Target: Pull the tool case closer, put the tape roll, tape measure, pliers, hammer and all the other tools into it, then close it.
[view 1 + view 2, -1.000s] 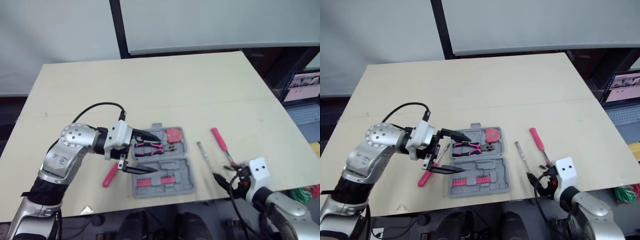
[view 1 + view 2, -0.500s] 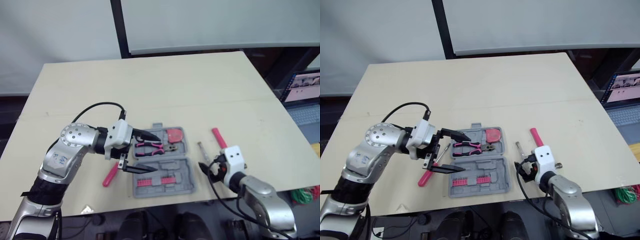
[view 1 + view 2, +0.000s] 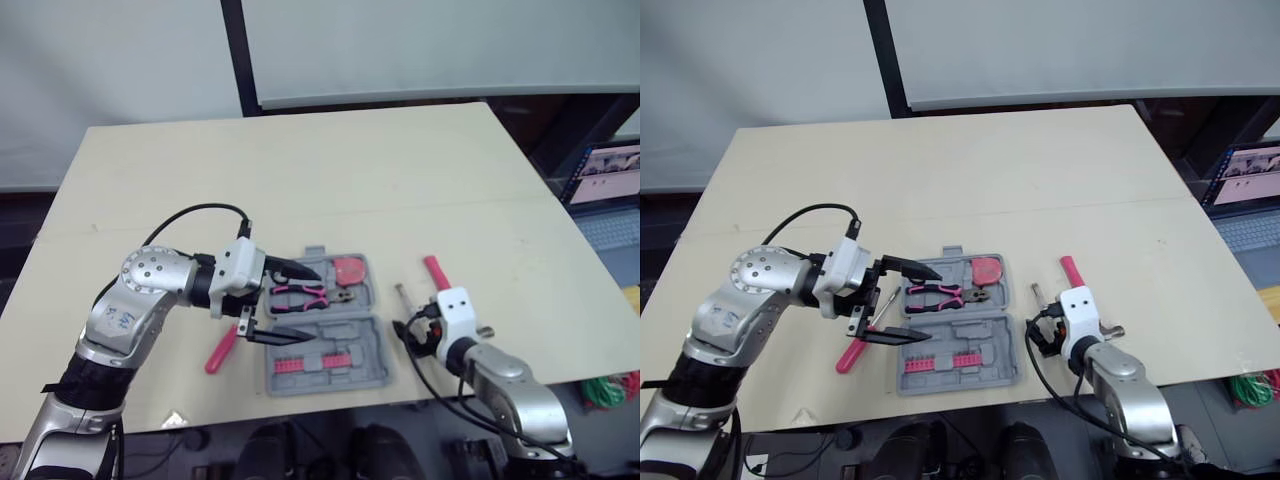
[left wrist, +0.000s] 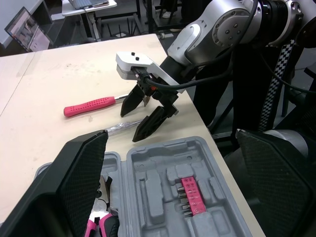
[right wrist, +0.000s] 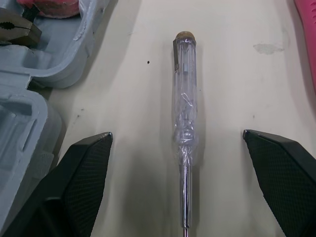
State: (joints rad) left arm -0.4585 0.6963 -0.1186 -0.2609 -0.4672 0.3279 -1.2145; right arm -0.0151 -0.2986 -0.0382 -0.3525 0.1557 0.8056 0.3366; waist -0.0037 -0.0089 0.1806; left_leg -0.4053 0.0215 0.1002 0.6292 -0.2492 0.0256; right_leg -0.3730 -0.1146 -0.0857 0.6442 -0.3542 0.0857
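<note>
1. Tabletop of pale beige board carries the grey plastic tool case, which lies open with both halves flat near the front edge.
2. Black-and-pink pliers lie in the far half, with a rounded pink tool in the compartment just to their right. A strip of pink bits sits in the near half.
3. The left gripper hangs over the case's left part, its two black fingers spread wide and holding nothing.
4. The right gripper is low over the board just right of the case, fingers apart and empty. One finger stands on each side of a clear-handled screwdriver, and neither touches it.
5. A pink-handled hammer lies further right, near the clear screwdriver but apart from it.
6. Another pink-handled tool lies just left of the case, beneath the left gripper.
</note>
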